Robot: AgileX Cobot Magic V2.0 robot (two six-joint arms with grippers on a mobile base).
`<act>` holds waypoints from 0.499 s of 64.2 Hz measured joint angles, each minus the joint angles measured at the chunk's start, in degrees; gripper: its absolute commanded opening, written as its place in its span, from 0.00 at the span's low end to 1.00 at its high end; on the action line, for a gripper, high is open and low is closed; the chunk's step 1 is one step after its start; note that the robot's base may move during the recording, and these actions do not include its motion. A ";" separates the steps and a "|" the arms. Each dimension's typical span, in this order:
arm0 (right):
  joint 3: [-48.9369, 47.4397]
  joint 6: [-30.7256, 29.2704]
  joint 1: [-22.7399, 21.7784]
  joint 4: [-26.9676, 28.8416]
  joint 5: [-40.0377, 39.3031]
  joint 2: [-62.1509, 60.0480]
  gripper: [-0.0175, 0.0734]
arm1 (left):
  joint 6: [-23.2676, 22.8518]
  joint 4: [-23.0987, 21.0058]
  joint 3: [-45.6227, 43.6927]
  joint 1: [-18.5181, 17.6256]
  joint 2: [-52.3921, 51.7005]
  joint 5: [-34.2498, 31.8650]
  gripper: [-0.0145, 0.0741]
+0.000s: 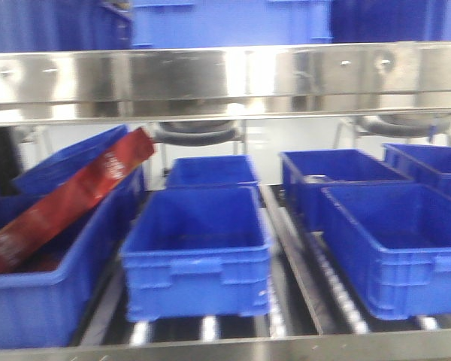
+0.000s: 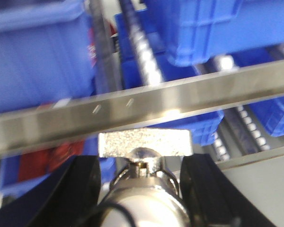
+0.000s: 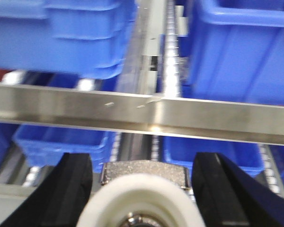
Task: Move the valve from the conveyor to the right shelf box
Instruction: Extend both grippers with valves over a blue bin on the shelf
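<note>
In the left wrist view a silvery valve (image 2: 143,143) with a flat rough handle sits between black fingers (image 2: 83,189); my left gripper (image 2: 142,163) is shut on it, just below the shelf's shiny steel front rail (image 2: 180,94). A second valve, its white base (image 3: 142,198) facing the right wrist camera, is clamped in my right gripper (image 3: 143,163), also below a shelf rail (image 3: 132,111). The front view shows the shelf rail (image 1: 225,75) and blue boxes, with an open box (image 1: 395,248) at the right. Neither gripper appears in the front view. The conveyor is out of view.
On the roller shelf stand a middle blue box (image 1: 199,248), one box behind it, and a left box (image 1: 37,293) holding a red packet (image 1: 68,199). More blue boxes sit on the level above (image 1: 233,22). A steel divider (image 1: 289,256) separates the lanes.
</note>
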 measured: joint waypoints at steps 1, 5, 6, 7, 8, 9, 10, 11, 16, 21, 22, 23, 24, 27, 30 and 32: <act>0.00 0.00 0.00 0.00 0.00 0.00 0.03 | 0.00 0.00 0.00 0.00 0.00 0.00 0.04; 0.00 0.00 0.00 0.00 0.00 0.00 0.03 | 0.00 0.00 0.00 0.00 0.00 0.00 0.04; 0.00 0.00 0.00 0.00 0.00 0.00 0.03 | 0.00 0.00 0.00 0.00 0.00 0.00 0.04; 0.00 0.00 0.00 0.00 0.00 0.00 0.03 | 0.00 0.00 0.00 0.00 0.00 0.00 0.04; 0.00 0.00 0.00 0.00 0.00 0.00 0.03 | 0.00 0.00 0.00 0.00 0.00 0.00 0.04; 0.00 0.00 0.00 0.00 0.00 0.00 0.03 | 0.00 0.00 0.00 0.00 0.00 0.00 0.04; 0.00 0.00 0.00 0.00 0.00 0.00 0.03 | 0.00 0.00 0.00 0.00 0.00 -0.11 0.04; 0.00 0.00 0.00 0.00 0.00 0.00 0.03 | 0.00 0.00 0.00 0.00 0.00 -0.11 0.04; 0.00 0.00 0.00 0.00 0.00 0.00 0.03 | 0.00 0.00 0.00 0.00 0.00 -0.11 0.04; 0.00 0.00 0.00 0.00 0.00 0.00 0.03 | 0.00 0.00 0.00 0.00 0.00 -0.11 0.04; 0.00 0.00 0.00 0.00 0.00 0.00 0.03 | 0.00 0.00 0.00 0.00 0.00 -0.11 0.04; 0.00 0.00 0.00 0.00 0.00 0.00 0.03 | 0.00 0.00 0.00 0.00 0.00 -0.11 0.04; 0.00 0.00 0.00 0.00 0.00 0.00 0.03 | 0.00 0.00 0.00 0.00 0.00 -0.11 0.04; 0.00 0.00 0.00 0.00 0.00 0.00 0.03 | 0.00 0.00 0.00 0.00 0.00 -0.11 0.04; 0.00 0.00 0.00 0.00 0.00 0.00 0.03 | 0.00 0.00 0.00 0.00 0.00 -0.11 0.04; 0.00 0.00 0.00 0.00 0.00 0.00 0.03 | 0.00 0.00 0.00 0.00 0.00 -0.11 0.04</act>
